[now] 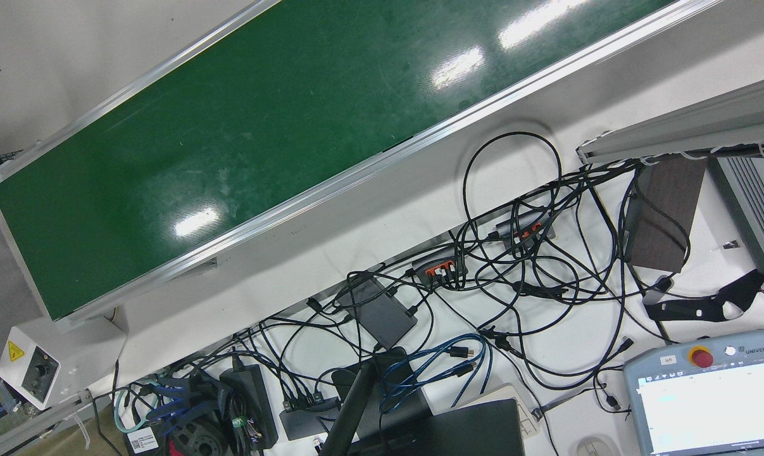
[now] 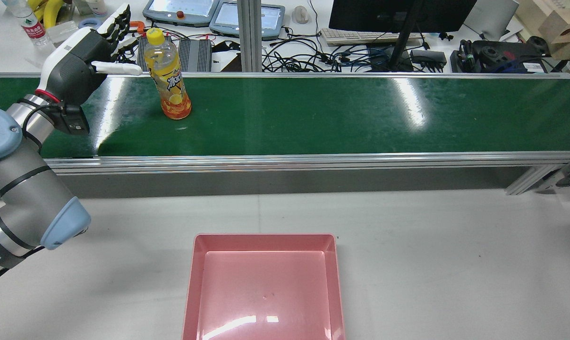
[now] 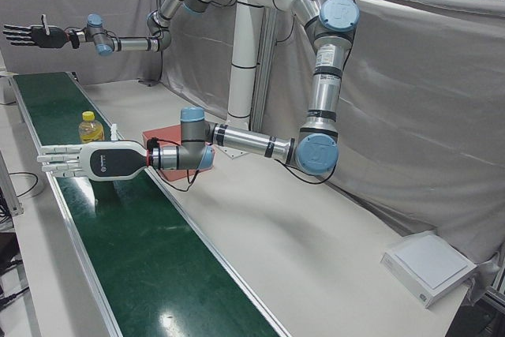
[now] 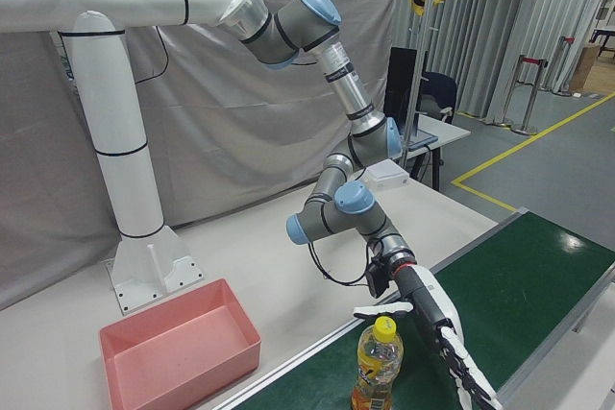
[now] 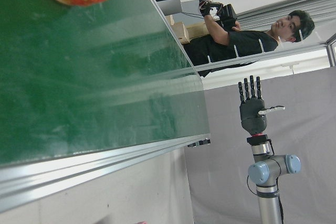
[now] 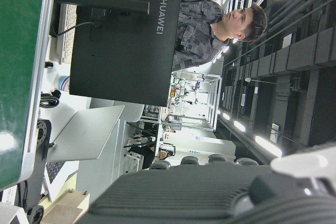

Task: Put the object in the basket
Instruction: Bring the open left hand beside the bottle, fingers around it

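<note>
My left hand (image 2: 84, 54) hovers spread and empty at nine o'clock of the upright yellow-capped plastic juice bottle (image 2: 169, 75); my right hand (image 3: 31, 35) hangs spread, empty.

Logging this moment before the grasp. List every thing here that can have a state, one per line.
bottle: upright on the belt, yellow cap on, not held
left robot hand: open, fingers spread, beside the bottle, one finger reaching toward its neck
right robot hand: open, raised well away from the belt, holding nothing
basket: on the table, nothing in it
belt: carries only the bottle
monitor: screen facing away
</note>
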